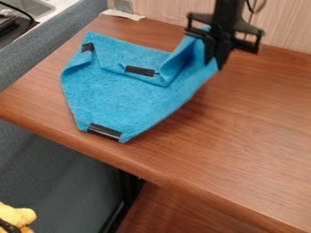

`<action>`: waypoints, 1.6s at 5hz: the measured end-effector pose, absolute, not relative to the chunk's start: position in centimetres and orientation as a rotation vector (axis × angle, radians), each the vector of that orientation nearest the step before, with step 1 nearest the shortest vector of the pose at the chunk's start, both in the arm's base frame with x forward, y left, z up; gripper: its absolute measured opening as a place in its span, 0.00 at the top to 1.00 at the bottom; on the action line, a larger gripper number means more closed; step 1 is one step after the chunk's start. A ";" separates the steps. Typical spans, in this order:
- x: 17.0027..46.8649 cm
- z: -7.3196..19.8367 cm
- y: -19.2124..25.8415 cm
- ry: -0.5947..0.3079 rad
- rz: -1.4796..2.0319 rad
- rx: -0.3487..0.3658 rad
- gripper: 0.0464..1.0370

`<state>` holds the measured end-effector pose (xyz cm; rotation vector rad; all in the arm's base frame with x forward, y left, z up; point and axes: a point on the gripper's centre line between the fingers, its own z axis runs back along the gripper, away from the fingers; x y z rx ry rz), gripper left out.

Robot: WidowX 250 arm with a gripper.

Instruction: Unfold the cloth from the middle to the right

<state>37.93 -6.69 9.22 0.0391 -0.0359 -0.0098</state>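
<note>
The blue cloth [115, 95] lies on the left part of the brown table, with black strips near its upper left corner, its middle and its lower edge. Its upper right corner is lifted off the table, making a raised fold right of the middle strip. At the top right of the cloth, my black gripper [217, 61] is shut on that raised corner, the arm coming down from the top edge.
The wooden table [243, 123] extends right and toward the front, its edge running diagonally below the cloth. A wood-grain wall [164, 11] stands behind. Grey padding [42, 50] lies at the left, and a yellow toy [15, 216] is at the lower left.
</note>
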 end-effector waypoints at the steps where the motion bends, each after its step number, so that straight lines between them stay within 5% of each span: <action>1: 37.7 7.8 -7.8 -0.006 -0.048 0.045 0.98; 2: 37.6 6.7 -8.3 0.014 -0.067 0.064 0.95; 3: 37.5 5.8 -8.1 0.038 -0.066 0.087 0.78; 5: 37.4 5.8 -8.0 0.040 -0.062 0.097 0.20; 6: 37.4 5.9 -8.1 0.041 -0.064 0.095 0.03; 8: 37.1 8.2 -8.5 0.018 -0.064 0.058 0.04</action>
